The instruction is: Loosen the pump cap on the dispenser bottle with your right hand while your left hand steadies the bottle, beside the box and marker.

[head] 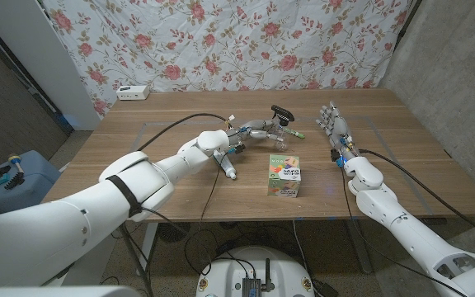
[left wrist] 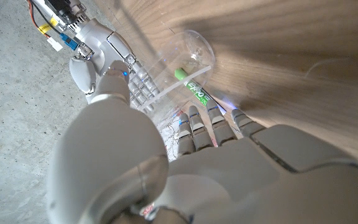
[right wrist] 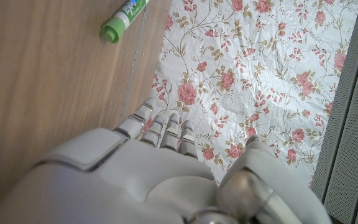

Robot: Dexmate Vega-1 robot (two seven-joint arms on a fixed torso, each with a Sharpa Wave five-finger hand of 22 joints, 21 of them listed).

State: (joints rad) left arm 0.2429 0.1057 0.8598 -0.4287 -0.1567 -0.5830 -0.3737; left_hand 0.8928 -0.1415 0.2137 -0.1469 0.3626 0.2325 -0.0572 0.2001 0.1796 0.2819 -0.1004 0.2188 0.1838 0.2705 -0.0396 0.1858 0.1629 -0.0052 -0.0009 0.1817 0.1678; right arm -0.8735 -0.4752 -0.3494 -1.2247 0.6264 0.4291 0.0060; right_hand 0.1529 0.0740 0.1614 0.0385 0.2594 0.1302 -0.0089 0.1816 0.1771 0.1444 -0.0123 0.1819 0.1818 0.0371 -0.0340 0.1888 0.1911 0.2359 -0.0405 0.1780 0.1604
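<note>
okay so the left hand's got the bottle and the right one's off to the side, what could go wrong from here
1. The left hand holds the clear dispenser bottle tilted rather than upright; when the right hand twists the black pump cap, the bottle may slip or turn with it.
2. The green marker lies right by the bottle, so the right hand reaching in could knock it away.
3. The box stands just in front and could be bumped.
</note>
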